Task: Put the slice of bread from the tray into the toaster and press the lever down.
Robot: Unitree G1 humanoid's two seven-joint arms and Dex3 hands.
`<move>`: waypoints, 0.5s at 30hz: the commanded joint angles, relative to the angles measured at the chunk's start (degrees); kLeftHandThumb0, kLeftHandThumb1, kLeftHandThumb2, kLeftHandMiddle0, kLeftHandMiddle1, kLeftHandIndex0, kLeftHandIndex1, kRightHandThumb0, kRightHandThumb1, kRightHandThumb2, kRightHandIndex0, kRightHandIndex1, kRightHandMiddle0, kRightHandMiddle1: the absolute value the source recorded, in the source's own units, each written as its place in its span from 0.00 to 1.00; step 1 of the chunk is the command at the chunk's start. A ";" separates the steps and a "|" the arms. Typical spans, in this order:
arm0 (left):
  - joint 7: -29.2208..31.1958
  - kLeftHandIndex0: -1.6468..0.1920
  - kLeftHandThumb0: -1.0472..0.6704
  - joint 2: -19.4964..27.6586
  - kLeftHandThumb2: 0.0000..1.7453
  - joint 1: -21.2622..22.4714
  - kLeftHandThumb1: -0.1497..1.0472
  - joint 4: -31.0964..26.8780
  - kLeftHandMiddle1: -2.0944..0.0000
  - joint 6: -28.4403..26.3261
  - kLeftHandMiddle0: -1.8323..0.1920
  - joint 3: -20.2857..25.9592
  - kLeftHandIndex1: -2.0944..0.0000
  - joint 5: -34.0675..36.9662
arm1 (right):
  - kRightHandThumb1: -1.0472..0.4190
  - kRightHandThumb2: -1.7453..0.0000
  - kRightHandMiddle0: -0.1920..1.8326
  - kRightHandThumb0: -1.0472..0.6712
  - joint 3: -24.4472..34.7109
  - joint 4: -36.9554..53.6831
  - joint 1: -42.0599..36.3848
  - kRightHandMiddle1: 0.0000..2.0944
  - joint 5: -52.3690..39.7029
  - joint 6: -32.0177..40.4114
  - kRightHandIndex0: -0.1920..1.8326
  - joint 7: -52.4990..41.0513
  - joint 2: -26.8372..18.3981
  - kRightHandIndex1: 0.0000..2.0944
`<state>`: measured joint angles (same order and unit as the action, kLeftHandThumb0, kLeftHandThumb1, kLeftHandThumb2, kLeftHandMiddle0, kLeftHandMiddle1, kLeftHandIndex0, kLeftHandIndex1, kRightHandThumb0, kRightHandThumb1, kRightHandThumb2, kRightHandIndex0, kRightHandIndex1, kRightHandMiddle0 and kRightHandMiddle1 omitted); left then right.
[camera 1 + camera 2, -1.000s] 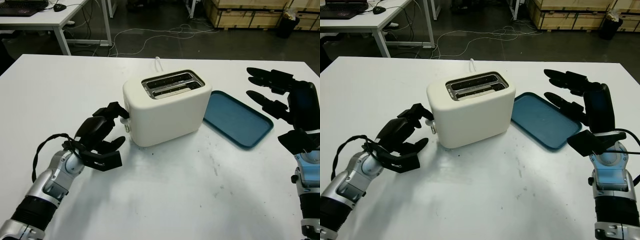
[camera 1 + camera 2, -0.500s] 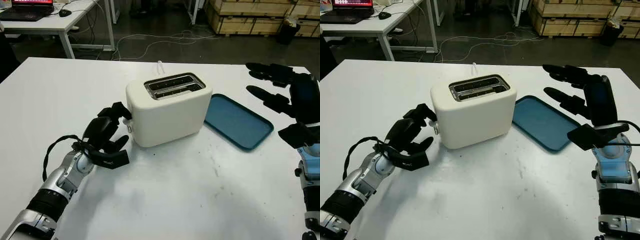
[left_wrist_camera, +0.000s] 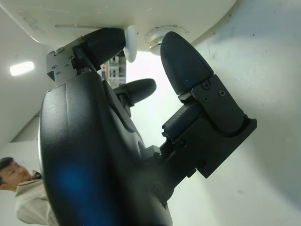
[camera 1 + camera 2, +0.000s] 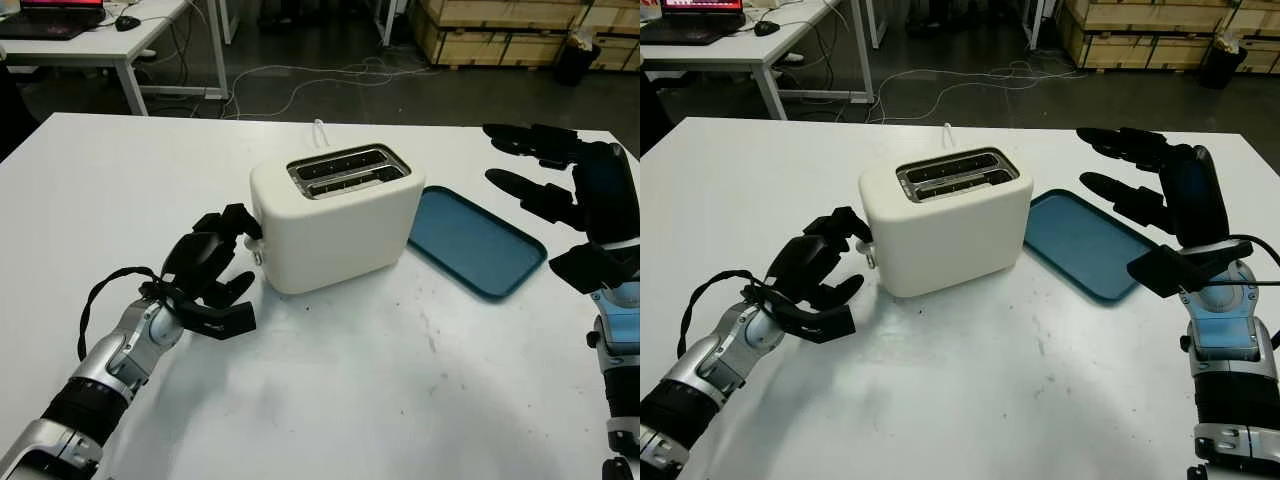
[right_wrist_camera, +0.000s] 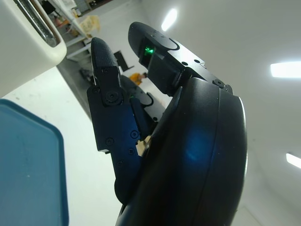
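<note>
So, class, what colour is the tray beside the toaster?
Dark teal blue tray; the left eye view shows it best.

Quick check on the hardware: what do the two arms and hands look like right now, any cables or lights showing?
Both hands, left hand and right hand, are glossy black shells with three blocky, screw-fastened fingers. Forearms are silver metal with black bands. A black cable loops off the left wrist. A small green light glows on the right hand.

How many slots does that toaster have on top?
2. Both run side by side along the top of the toaster: one slot nearer the far edge, the other nearer the robot.
</note>
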<state>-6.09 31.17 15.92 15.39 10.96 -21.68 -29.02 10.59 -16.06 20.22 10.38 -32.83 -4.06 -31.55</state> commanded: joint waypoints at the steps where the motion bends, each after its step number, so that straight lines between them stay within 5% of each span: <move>1: 11.74 0.89 0.23 -0.46 0.96 -5.57 0.30 0.28 0.17 -2.68 0.91 -7.84 0.23 -4.96 | 0.09 0.96 0.55 0.38 -0.46 -0.78 1.47 0.00 0.16 -1.54 0.56 -0.20 -0.74 0.00; 15: 10.85 0.80 0.26 4.24 0.89 -8.18 0.29 -2.01 0.21 -3.18 0.84 -8.53 0.29 -6.83 | 0.09 0.95 0.54 0.38 -0.24 -0.31 1.64 0.00 -0.46 -1.42 0.56 -0.67 -0.80 0.00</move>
<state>-4.48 35.80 13.41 10.12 8.35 -23.43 -31.32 10.59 -16.25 20.29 10.31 -32.99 -4.28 -31.55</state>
